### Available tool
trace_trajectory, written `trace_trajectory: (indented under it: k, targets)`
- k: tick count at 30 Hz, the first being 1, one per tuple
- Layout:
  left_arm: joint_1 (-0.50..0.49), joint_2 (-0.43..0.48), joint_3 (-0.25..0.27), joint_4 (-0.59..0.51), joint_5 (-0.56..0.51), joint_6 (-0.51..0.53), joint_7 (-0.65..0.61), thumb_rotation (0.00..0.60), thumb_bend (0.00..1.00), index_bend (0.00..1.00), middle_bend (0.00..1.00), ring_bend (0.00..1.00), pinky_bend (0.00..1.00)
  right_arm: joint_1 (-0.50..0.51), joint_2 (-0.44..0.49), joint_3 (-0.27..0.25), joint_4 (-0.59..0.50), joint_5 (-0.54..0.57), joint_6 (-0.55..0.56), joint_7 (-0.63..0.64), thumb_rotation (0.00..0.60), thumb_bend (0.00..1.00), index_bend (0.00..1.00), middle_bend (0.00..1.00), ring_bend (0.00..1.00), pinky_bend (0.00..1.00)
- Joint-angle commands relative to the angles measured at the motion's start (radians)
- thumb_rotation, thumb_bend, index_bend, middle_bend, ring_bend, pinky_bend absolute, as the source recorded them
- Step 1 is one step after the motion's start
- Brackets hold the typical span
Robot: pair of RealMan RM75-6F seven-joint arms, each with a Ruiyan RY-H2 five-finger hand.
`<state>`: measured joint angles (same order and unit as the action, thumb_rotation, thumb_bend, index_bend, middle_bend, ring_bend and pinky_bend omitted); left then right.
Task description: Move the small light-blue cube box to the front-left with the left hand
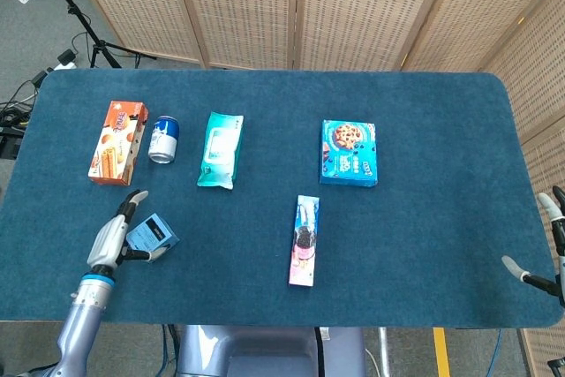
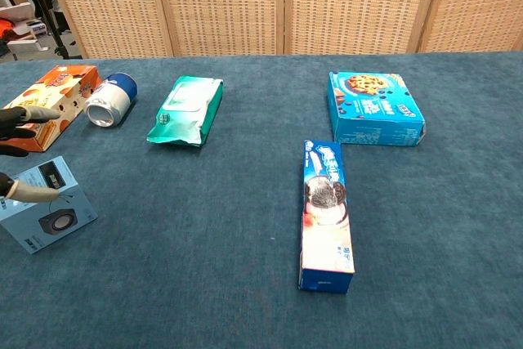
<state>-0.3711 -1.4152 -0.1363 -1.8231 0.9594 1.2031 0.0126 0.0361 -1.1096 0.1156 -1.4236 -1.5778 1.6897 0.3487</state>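
Observation:
The small light-blue cube box (image 1: 156, 236) lies on the blue table near its front-left corner; a speaker picture shows on the box (image 2: 47, 204) in the chest view. My left hand (image 1: 115, 240) is just left of it with its fingers (image 2: 29, 112) spread above and beside the box. The thumb tip (image 2: 31, 193) touches the box's top edge, and nothing grips the box. My right hand (image 1: 543, 278) shows only partly at the table's front-right edge, fingers apart and holding nothing.
Behind the box lie an orange biscuit box (image 1: 117, 141), a blue-and-white can (image 1: 163, 139) on its side and a teal wipes pack (image 1: 220, 149). A long cookie box (image 1: 305, 240) sits at front centre, and a blue cookie box (image 1: 349, 153) at centre right.

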Motion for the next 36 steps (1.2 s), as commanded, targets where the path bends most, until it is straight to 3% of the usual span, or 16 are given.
trace_trajectory:
  k: [1, 11, 15, 17, 21, 26, 36]
  targets:
    - [-0.01, -0.012, -0.007, -0.002, -0.012, -0.013, 0.017, 0.6, 0.0, 0.05, 0.0, 0.0, 0.12, 0.0, 0.0, 0.0, -0.001, -0.001, 0.0, -0.002, 0.6, 0.0, 0.0, 0.0, 0.0, 0.0]
    - [-0.034, -0.066, -0.028, 0.032, -0.083, -0.016, 0.095, 0.6, 0.0, 0.05, 0.0, 0.0, 0.12, -0.001, 0.0, 0.003, 0.0, 0.005, -0.001, 0.004, 0.6, 0.0, 0.0, 0.0, 0.0, 0.0]
    - [-0.044, -0.09, -0.034, 0.051, -0.116, -0.009, 0.14, 0.6, 0.01, 0.05, 0.01, 0.07, 0.23, -0.001, 0.0, 0.004, 0.002, 0.009, -0.003, 0.008, 0.6, 0.0, 0.0, 0.0, 0.0, 0.0]
    - [-0.046, -0.098, -0.038, 0.058, -0.123, -0.006, 0.149, 0.6, 0.04, 0.11, 0.1, 0.16, 0.3, -0.001, 0.0, 0.005, 0.003, 0.01, -0.004, 0.009, 0.6, 0.0, 0.0, 0.0, 0.0, 0.0]
    - [-0.044, -0.125, -0.05, 0.085, -0.125, 0.036, 0.172, 0.6, 0.1, 0.31, 0.33, 0.32, 0.41, 0.001, 0.0, 0.005, 0.004, 0.01, -0.009, 0.009, 0.6, 0.0, 0.0, 0.0, 0.0, 0.0]
    - [-0.04, -0.137, -0.058, 0.094, -0.127, 0.05, 0.183, 0.6, 0.11, 0.38, 0.39, 0.37, 0.45, 0.003, 0.0, 0.004, 0.003, 0.008, -0.013, 0.009, 0.6, 0.0, 0.0, 0.0, 0.0, 0.0]
    - [-0.025, -0.109, -0.063, 0.094, -0.074, 0.023, 0.126, 0.6, 0.12, 0.4, 0.42, 0.4, 0.49, 0.003, 0.001, 0.002, 0.001, 0.006, -0.013, 0.011, 0.6, 0.0, 0.0, 0.0, 0.0, 0.0]
